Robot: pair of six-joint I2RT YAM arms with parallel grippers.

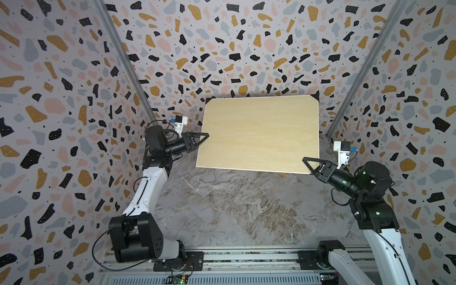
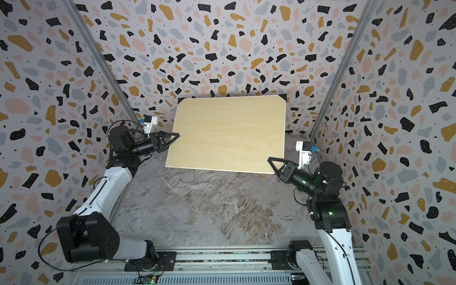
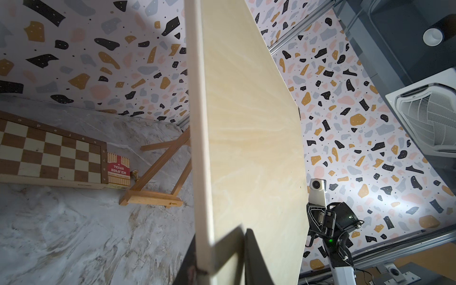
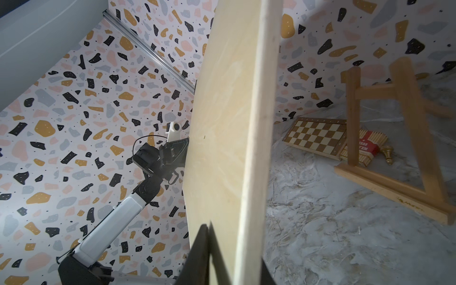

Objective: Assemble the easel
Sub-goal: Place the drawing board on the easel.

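Note:
The easel (image 3: pixel 150 197) (image 4: pixel 417 128), a small honey-brown A-frame with a ledge bar, stands on the marble table under the raised board; both top views hide nearly all of it. A large pale wooden board (image 1: pixel 259 133) (image 2: pixel 227 133) with black corners hangs tilted above the table, held by both arms. My left gripper (image 1: pixel 203 138) (image 2: pixel 174 138) (image 3: pixel 219 246) is shut on its left edge. My right gripper (image 1: pixel 308 164) (image 2: pixel 274 164) (image 4: pixel 234 249) is shut on its near right corner. In each wrist view one dark finger lies on each face of the board (image 3: pixel 246 123) (image 4: pixel 234 123).
A checkered chessboard (image 3: pixel 49 153) (image 4: pixel 318 135) lies by the back wall, with a red card box (image 3: pixel 118 170) (image 4: pixel 370 145) and a small brass piece (image 3: pixel 135 174) (image 4: pixel 387 154) beside it, close to the easel. Patterned walls enclose the marble table (image 1: pixel 234 209) on three sides.

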